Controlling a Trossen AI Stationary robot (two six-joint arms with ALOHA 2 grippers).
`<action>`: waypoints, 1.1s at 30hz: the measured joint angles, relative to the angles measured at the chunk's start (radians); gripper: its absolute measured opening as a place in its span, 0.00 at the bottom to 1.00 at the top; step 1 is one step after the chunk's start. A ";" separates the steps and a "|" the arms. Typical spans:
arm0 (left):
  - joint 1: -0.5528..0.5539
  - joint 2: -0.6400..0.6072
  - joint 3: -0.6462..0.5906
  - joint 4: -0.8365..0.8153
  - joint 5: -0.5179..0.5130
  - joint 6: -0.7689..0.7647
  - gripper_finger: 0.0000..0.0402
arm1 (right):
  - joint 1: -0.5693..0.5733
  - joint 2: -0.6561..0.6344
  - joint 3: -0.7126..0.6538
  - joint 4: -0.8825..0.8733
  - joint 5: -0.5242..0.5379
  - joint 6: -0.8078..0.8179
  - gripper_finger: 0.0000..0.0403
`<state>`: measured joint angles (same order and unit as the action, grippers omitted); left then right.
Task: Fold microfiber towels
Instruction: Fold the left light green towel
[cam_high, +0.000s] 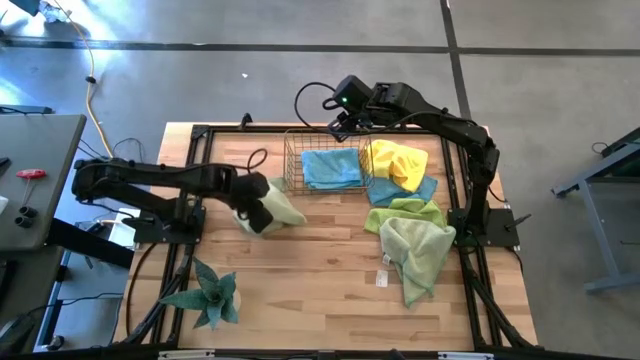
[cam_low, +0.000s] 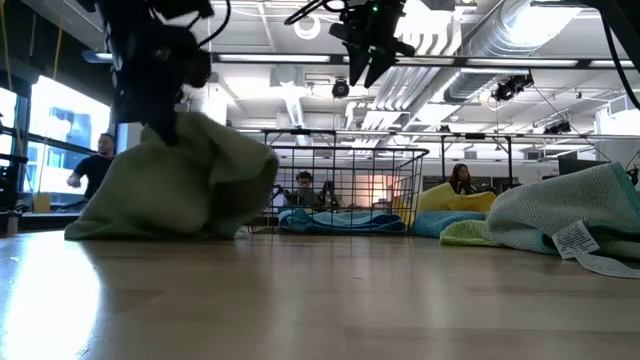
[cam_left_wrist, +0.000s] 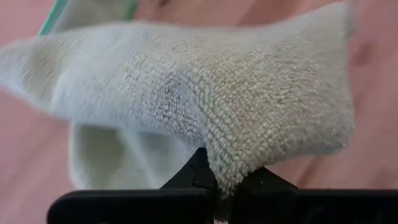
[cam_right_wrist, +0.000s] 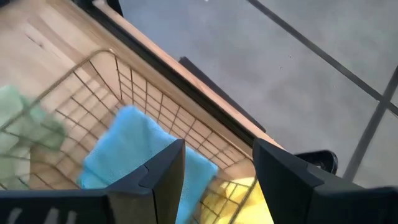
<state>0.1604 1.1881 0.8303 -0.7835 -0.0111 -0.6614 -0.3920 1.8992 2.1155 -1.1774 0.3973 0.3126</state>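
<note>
Wooden table: left gripper jaws clenched on a pale green towel (bunched); right gripper jaws released, empty.

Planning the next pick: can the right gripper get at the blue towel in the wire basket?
Probably yes: the right gripper hangs open above the open-topped basket, with the blue towel uncovered below.

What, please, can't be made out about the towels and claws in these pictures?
- Left claw: partly hidden in the left wrist view by the pale green towel it pinches.
- Tag print: too small, low view.
- Light blue towel: partly hidden in the right wrist view by the right claw, open above the wire basket.
</note>
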 joint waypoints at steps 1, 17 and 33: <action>-0.024 0.000 0.000 0.039 -0.001 -0.024 0.00 | 0.000 0.000 0.000 0.028 0.000 0.000 0.45; -0.238 0.000 0.000 0.531 -0.081 -0.150 0.00 | 0.000 0.000 0.000 0.279 -0.038 0.109 0.45; -0.196 0.001 0.000 0.526 -0.083 -0.068 0.00 | 0.114 0.000 0.000 0.138 -0.456 0.012 0.45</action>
<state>-0.0361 1.1889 0.8302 -0.2580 -0.0940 -0.7296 -0.2783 1.8996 2.1155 -1.0390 -0.0584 0.3242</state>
